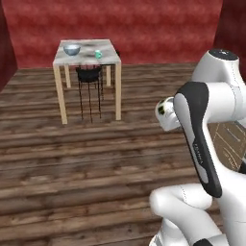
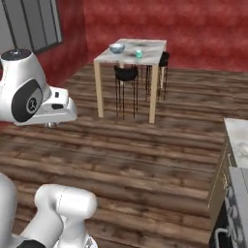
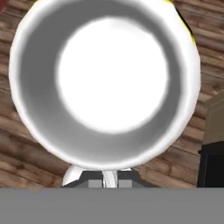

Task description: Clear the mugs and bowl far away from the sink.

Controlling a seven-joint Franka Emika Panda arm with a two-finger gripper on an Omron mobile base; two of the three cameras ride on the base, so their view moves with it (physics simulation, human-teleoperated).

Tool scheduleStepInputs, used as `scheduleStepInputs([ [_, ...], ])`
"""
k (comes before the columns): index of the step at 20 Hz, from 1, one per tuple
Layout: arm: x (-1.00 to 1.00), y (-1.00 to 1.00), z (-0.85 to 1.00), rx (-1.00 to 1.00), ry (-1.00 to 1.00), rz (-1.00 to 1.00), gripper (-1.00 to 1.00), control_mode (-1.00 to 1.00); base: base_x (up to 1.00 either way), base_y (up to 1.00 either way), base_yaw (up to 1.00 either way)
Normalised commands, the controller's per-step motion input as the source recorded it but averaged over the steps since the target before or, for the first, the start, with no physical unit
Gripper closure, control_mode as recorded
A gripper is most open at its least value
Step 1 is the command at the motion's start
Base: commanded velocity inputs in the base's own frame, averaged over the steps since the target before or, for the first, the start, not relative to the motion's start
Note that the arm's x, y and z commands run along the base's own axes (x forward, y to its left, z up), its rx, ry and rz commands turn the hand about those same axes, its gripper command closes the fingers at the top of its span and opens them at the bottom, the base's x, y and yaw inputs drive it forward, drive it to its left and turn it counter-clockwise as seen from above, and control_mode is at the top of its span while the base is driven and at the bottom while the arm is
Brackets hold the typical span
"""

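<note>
Up close, white mug (image 3: 105, 83) interior.

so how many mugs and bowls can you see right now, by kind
mugs: 2 – a teal-green mug on the table and a white mug in the gripper, seen mouth-on in the hand view
bowls: 1 – the bowl on the same table
total: 3

Teal mug (image 1: 98, 54), pale-blue bowl (image 1: 72, 49)
</note>
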Motion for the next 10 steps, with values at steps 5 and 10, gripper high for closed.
scheduleStepInputs([
  [5, 0.00, 0.00, 0.00, 0.00, 0.00, 0.00, 1.00, 1.00, 1.00, -0.69, 0.00],
  [10, 0.00, 0.00, 0.00, 0.00, 0.00, 0.00, 1.00, 1.00, 1.00, -0.46, 0.00],
])
